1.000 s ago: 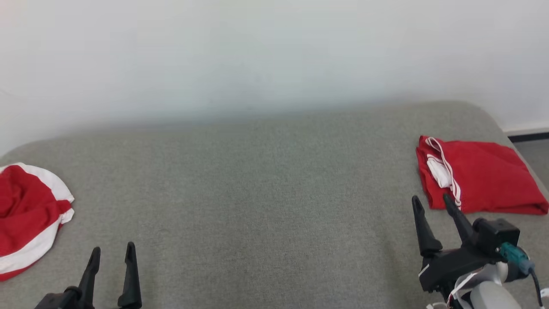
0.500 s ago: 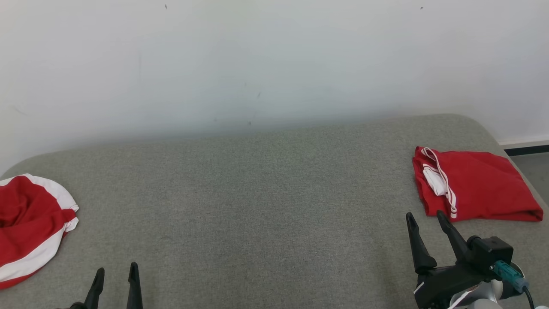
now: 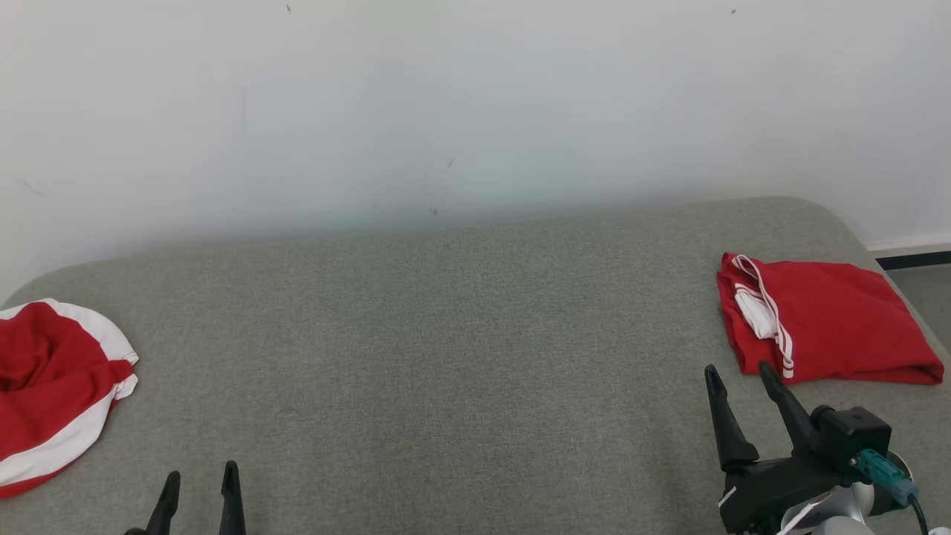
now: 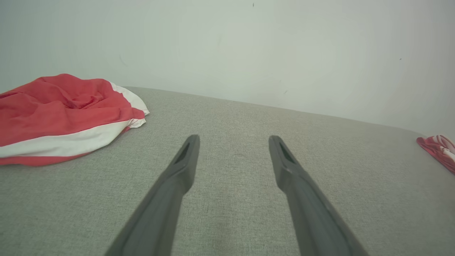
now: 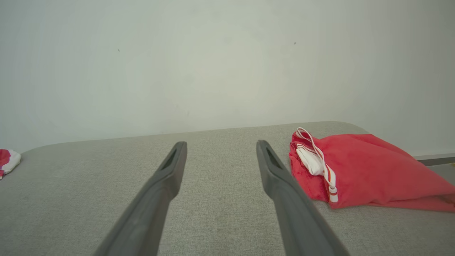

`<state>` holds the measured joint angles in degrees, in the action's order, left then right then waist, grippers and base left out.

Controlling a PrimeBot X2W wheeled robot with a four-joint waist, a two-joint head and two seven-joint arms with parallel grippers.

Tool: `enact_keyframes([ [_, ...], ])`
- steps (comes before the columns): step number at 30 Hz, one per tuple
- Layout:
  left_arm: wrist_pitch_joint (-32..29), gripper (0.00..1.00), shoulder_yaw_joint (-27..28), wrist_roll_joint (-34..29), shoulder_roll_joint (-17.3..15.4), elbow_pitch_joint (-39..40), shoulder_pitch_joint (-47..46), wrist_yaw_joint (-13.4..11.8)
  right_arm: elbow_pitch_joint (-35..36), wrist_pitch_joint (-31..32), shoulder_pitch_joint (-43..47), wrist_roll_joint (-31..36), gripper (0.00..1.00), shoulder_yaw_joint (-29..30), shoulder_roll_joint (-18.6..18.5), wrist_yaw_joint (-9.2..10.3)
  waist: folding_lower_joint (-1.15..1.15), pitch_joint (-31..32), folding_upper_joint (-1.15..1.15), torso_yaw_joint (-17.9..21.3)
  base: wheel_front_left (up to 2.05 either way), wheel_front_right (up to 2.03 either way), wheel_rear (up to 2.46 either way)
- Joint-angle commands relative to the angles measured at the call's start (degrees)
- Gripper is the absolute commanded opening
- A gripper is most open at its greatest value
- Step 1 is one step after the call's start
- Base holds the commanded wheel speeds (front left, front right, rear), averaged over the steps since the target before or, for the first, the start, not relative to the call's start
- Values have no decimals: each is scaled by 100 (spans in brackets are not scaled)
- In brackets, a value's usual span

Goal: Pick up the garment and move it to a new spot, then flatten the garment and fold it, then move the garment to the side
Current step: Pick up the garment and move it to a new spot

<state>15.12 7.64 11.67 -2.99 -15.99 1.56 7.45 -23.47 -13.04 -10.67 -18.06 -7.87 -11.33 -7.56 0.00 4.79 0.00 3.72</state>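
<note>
Head view: grey fabric surface [image 3: 446,357] against pale wall [image 3: 446,96], left gripper [image 3: 201,472] and right gripper [image 3: 737,367] both agape and empty.

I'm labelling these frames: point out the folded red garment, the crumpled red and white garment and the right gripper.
folded red garment [image 3: 839,319], head view, its flat red top.
crumpled red and white garment [image 3: 44,371], head view, its red middle.
right gripper [image 3: 738,368], head view, midway between its open fingertips.

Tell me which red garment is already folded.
The right-hand garment: it lies as a flat, neat rectangle with thin white trim. The left-hand garment is a crumpled heap with broad white bands.
</note>
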Motion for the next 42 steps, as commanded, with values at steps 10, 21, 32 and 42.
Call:
enact_keyframes([
  [10, 1, 100, 18, -59, 10, -54, -38, -6, 34, 59, 102, -2, 100, -1, -34, 14, 0, 47, 0, -90, 0, 0, 0],
  [21, 1, 100, 1, -170, 8, 15, 82, -6, 45, 57, 187, -35, 100, 12, 8, 14, 0, 101, 0, -616, 0, 0, 0],
  [32, 1, 100, 124, -309, -27, 135, 278, -29, -61, -13, 235, -77, 100, -131, 167, 14, 0, 218, 0, -1568, 0, 0, 0],
  [42, 1, 100, 243, -389, -133, 278, 353, -30, -259, -104, 316, -130, 100, -178, 336, 14, 0, 305, 0, -2381, 0, 0, 0],
])
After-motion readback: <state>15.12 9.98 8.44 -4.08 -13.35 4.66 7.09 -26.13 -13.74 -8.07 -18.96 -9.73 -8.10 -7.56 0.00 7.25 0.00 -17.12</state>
